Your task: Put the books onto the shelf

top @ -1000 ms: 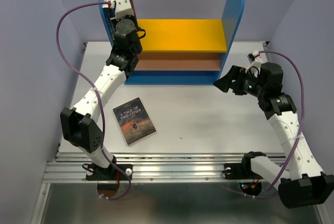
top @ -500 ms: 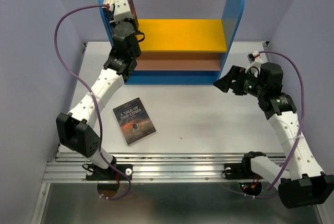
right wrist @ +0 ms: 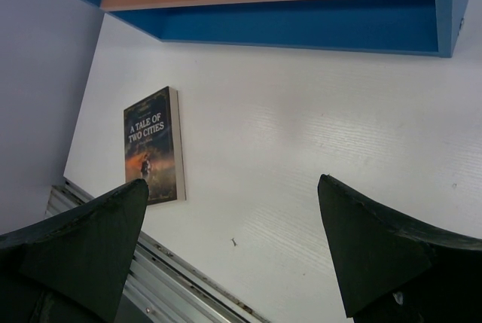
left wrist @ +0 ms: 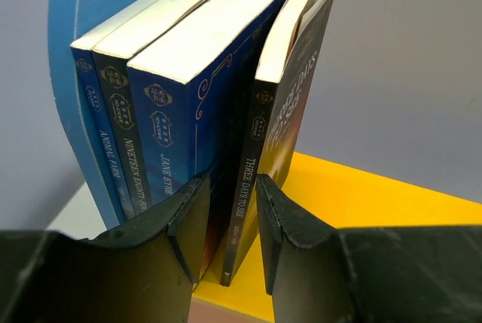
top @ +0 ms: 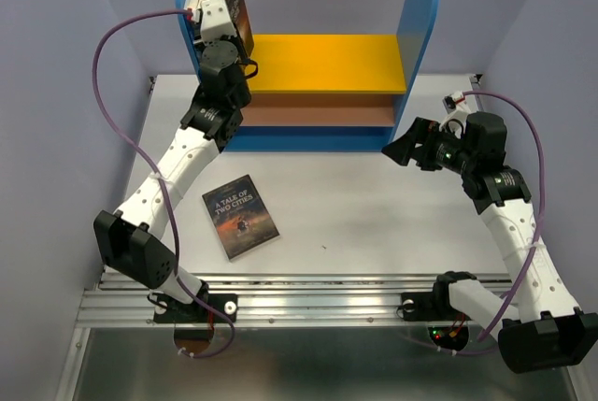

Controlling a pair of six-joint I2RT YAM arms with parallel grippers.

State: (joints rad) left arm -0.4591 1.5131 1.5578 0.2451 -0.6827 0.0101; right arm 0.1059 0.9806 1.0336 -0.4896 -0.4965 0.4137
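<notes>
The shelf [top: 327,50] stands at the back of the table, with blue side panels and a yellow upper board [left wrist: 361,195]. Three blue books [left wrist: 162,105] stand upright against its left panel [left wrist: 68,52]. A fourth, dark book, "Three Days to See" [left wrist: 260,150], leans beside them on the yellow board. My left gripper [left wrist: 232,187] straddles its spine with the jaws open; a gap shows on the left side. Another book, "A Tale of Two Cities" [top: 241,216], lies flat on the table, and the right wrist view shows this book [right wrist: 154,146] too. My right gripper [top: 397,150] hovers wide open and empty.
The shelf's brown lower board [top: 318,113] and blue base [right wrist: 301,25] hold nothing. A metal rail [top: 308,303] runs along the table's near edge. Purple cables [top: 117,74] loop off both arms. Grey walls close in on both sides.
My left gripper's jaws have spread apart off the dark book, which now stands on the yellow board. The left arm's elbow shifted left. The right arm has not moved.
</notes>
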